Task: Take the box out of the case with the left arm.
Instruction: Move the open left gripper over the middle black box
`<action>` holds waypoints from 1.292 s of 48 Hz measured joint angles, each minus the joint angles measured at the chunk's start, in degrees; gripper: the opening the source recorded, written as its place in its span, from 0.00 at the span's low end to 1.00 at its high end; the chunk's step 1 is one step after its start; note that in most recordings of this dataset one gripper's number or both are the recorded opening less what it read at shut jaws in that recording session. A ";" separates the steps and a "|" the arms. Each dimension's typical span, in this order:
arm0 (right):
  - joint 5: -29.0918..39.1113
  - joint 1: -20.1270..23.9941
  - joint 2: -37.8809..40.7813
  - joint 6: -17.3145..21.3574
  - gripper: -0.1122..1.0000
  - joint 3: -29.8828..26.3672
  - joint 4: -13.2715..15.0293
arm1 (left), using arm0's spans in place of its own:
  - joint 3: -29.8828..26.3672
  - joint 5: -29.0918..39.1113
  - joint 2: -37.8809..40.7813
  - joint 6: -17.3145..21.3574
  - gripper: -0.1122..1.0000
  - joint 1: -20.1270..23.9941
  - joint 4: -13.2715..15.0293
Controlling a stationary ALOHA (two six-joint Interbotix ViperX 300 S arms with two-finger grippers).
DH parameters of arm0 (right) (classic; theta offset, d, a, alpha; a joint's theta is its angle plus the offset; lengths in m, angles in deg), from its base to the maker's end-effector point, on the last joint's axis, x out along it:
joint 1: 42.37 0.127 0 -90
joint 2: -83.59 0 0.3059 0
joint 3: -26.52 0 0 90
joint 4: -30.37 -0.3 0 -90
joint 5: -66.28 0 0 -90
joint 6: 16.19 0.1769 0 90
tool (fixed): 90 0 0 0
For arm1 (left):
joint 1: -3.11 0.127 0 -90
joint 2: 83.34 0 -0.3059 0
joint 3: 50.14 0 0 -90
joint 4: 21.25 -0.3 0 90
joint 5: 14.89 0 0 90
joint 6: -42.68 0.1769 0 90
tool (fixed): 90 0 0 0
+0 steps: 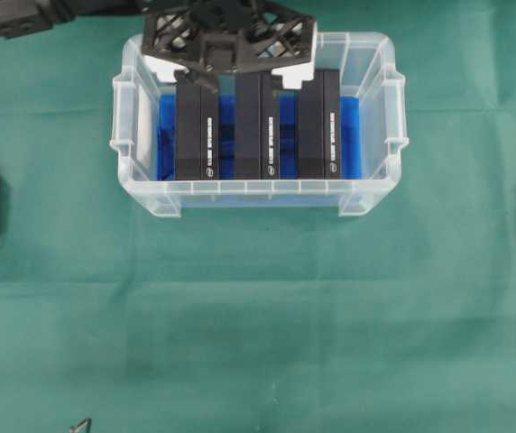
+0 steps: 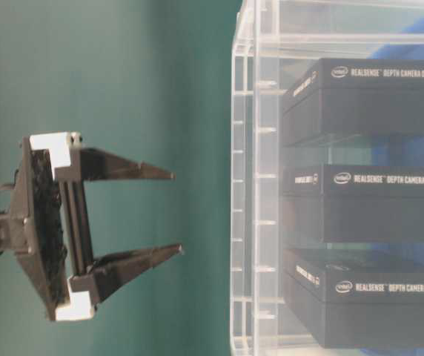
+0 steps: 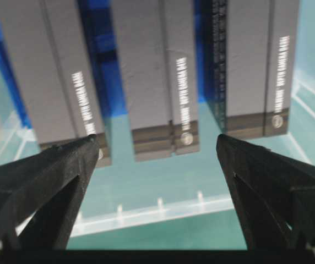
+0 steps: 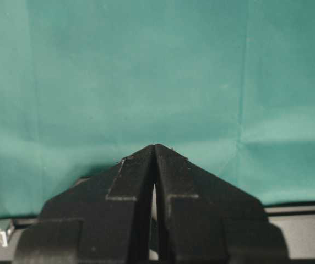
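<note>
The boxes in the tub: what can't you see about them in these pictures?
- Far ends of the three boxes: overhead view, the left claw covers them.
- Lower box: table-level view, cut off by the edge.
- Small print on the middle box: left wrist view, too blurred to read.
- The case and boxes: absent from the right wrist view.

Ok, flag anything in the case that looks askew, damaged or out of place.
Nothing stands out. Three black boxes stand side by side in the case, roughly parallel, on the blue lining. No dents or spills show. The open left end effector hangs over the case's far edge, holding nothing.
</note>
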 measured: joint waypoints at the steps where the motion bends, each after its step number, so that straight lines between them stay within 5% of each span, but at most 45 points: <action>1: 0.00 0.00 0.00 0.09 0.11 0.00 0.09 | -0.18 0.00 0.18 0.09 0.89 0.00 -0.09; 62: 0.09 0.00 0.00 0.18 0.11 0.00 0.18 | -0.97 -2.55 3.08 0.70 0.89 -0.88 -0.18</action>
